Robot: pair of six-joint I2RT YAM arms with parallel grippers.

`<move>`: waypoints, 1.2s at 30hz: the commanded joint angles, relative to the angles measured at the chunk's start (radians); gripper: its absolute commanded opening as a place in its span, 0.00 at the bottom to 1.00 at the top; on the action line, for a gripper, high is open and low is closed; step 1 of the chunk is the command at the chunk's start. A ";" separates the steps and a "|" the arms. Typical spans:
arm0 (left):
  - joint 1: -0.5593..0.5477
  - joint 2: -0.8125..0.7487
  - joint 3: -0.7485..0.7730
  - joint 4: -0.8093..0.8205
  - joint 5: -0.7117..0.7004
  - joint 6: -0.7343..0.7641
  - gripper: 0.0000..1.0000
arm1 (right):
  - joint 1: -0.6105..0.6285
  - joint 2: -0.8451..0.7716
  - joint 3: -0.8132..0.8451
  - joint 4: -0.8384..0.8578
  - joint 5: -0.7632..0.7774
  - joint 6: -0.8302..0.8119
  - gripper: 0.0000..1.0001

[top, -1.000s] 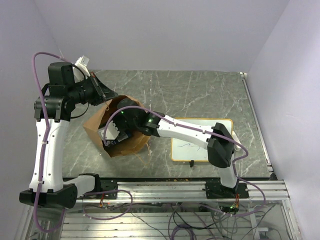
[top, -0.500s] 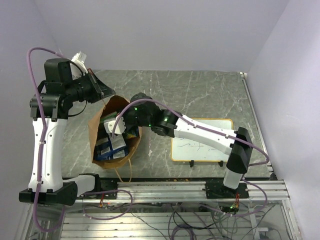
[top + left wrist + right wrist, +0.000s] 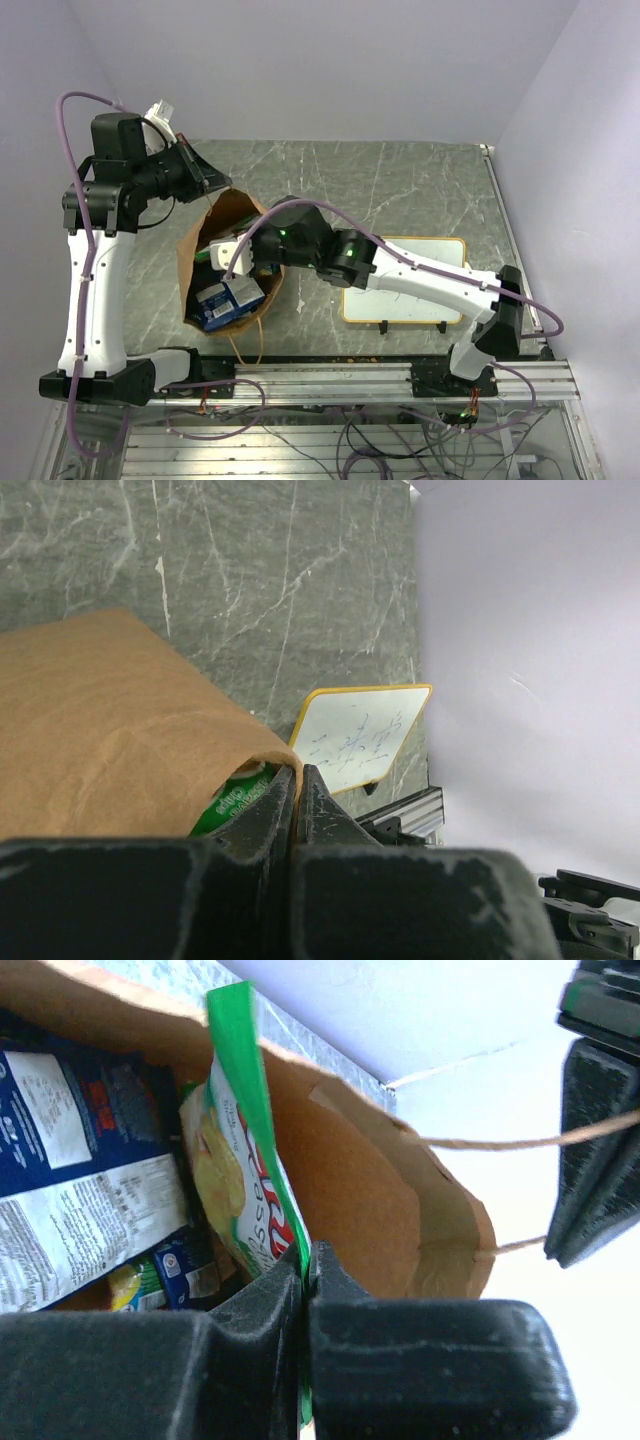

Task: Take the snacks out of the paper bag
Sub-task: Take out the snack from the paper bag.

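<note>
Marble table (image 3: 400, 190), paper bag (image 3: 208, 228) swung nearer, left fingers (image 3: 296, 782) clamping rim, right fingers (image 3: 305, 1260) pinching green packet (image 3: 240, 1160).

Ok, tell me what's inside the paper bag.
Blue packets and a green packet show in the bag. Anything beneath them, deeper in, is covered.

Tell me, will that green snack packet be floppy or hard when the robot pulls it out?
Probably floppy: the green packet is thin film, curving above where the right tool pinches its edge. Likely light, looking puffy. Its glossy skin might slip.
</note>
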 commanded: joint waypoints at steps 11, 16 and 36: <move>0.000 0.038 0.031 0.097 0.037 -0.036 0.07 | 0.002 -0.116 -0.012 0.092 -0.036 0.091 0.00; 0.000 0.052 0.067 0.054 0.004 -0.011 0.07 | 0.002 -0.133 0.084 0.033 -0.014 0.111 0.00; 0.000 0.039 0.006 0.047 0.006 0.005 0.07 | 0.001 -0.080 0.498 0.156 0.083 0.017 0.00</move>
